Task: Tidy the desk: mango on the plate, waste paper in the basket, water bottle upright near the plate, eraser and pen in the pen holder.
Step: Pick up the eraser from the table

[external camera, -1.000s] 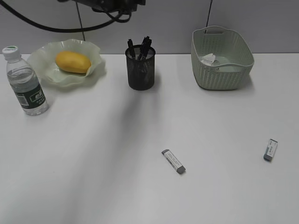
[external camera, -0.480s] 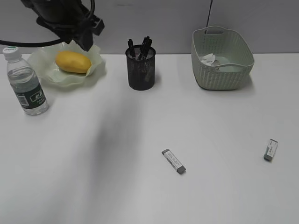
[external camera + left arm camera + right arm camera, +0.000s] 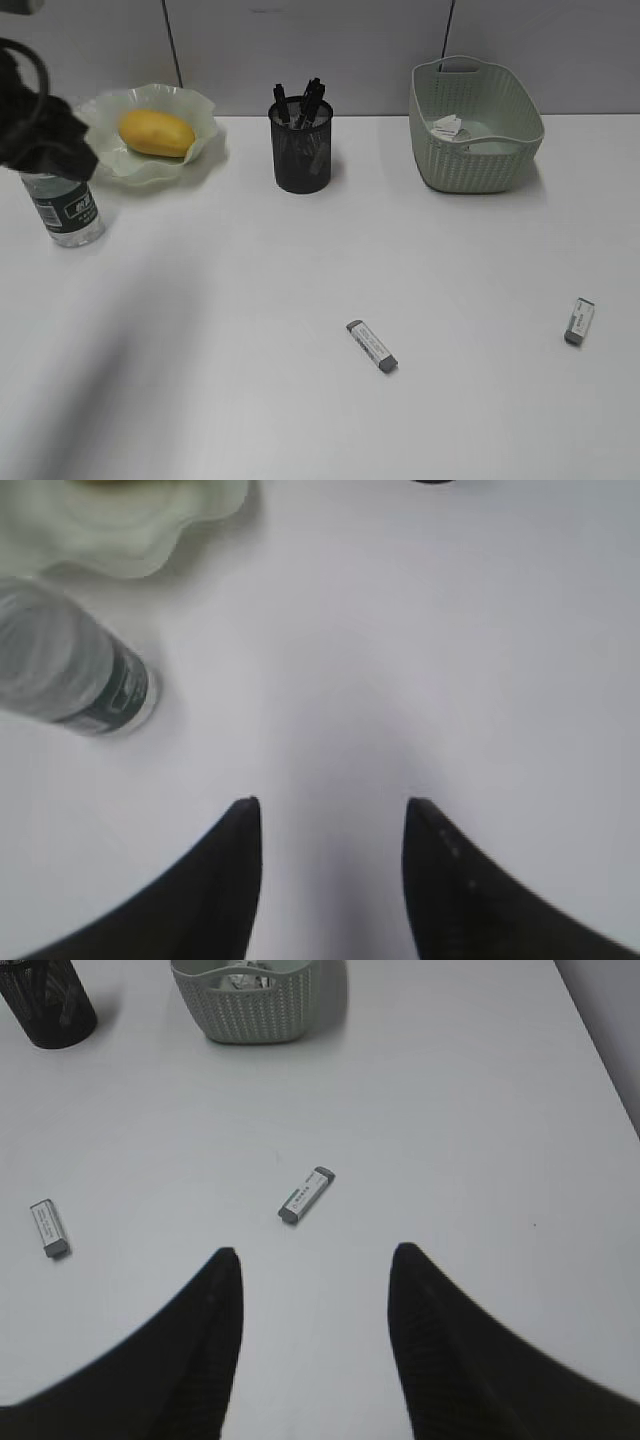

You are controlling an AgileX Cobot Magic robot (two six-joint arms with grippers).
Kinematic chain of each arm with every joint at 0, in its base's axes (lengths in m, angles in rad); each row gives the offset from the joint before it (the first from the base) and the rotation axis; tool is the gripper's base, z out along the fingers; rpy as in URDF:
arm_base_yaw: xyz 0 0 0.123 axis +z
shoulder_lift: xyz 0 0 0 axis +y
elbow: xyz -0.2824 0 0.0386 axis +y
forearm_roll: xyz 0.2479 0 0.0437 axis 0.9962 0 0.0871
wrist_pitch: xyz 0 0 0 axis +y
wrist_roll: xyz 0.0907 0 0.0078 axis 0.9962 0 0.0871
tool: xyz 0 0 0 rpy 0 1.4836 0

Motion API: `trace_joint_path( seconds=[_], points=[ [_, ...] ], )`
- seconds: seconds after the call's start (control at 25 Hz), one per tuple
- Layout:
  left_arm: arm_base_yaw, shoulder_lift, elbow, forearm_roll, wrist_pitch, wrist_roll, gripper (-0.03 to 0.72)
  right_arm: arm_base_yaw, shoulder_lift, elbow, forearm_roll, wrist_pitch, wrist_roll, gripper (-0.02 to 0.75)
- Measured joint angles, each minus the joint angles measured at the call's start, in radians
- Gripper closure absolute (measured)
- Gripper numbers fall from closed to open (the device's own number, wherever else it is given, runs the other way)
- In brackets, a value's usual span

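The mango (image 3: 155, 132) lies on the plate (image 3: 205, 112) at the back left. The water bottle (image 3: 68, 215) stands upright to the plate's left; it also shows in the left wrist view (image 3: 75, 670). My left arm (image 3: 40, 135) is a dark blur hiding the bottle's top. My left gripper (image 3: 330, 805) is open and empty above bare desk. The pen holder (image 3: 301, 150) holds pens. The waste paper (image 3: 447, 126) lies in the basket (image 3: 475, 150). Two erasers (image 3: 372, 346) (image 3: 579, 321) lie on the desk. My right gripper (image 3: 313, 1250) is open and empty, high above the desk and well back from one eraser (image 3: 306, 1194).
The right wrist view also shows the other eraser (image 3: 48, 1228), the basket (image 3: 245, 1005) and the pen holder (image 3: 45, 1000). The plate's rim (image 3: 130, 530) is at the top of the left wrist view. A grey wall runs behind the desk (image 3: 200, 380).
My left arm has swung from above the pen holder leftward and down, past the plate, to in front of the bottle's top. The objects have not moved.
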Motion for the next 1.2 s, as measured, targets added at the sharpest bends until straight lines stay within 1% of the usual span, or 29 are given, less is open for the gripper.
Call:
trace_joint_path(
  seconds=[0.08, 0.2, 0.28, 0.4, 0.6, 0.76, 0.88, 1.08, 1.2],
  points=[
    [0.069, -0.078, 0.078, -0.075, -0.034, 0.066, 0.333, 0.0, 0.014, 0.0, 0.0, 0.0, 0.0, 0.351],
    [0.186, -0.19, 0.18, -0.225, -0.085, 0.151, 0.333, 0.0, 0.06, 0.0, 0.0, 0.0, -0.002, 0.351],
    [0.226, -0.268, 0.237, -0.293, -0.118, 0.204, 0.335, 0.0, 0.095, 0.0, 0.0, 0.0, -0.002, 0.351],
    [0.237, -0.403, 0.302, -0.318, -0.146, 0.232, 0.353, 0.0, 0.133, 0.0, 0.0, 0.0, -0.004, 0.351],
    [0.237, -0.694, 0.434, -0.318, -0.167, 0.235, 0.37, 0.0, 0.14, 0.0, 0.0, 0.004, -0.004, 0.351],
    [0.237, -0.876, 0.525, -0.281, -0.165, 0.206, 0.371, 0.0, 0.141, 0.0, 0.0, 0.004, -0.004, 0.351],
    [0.237, -0.985, 0.553, -0.226, -0.147, 0.146, 0.371, 0.0, 0.141, 0.0, 0.0, 0.004, -0.005, 0.351],
    [0.237, -1.077, 0.557, -0.08, -0.035, 0.002, 0.371, 0.0, 0.143, 0.0, 0.0, 0.004, -0.005, 0.352],
    [0.237, -1.101, 0.557, -0.043, 0.019, -0.051, 0.371, 0.0, 0.161, 0.0, 0.0, -0.001, -0.005, 0.352]
  ],
)
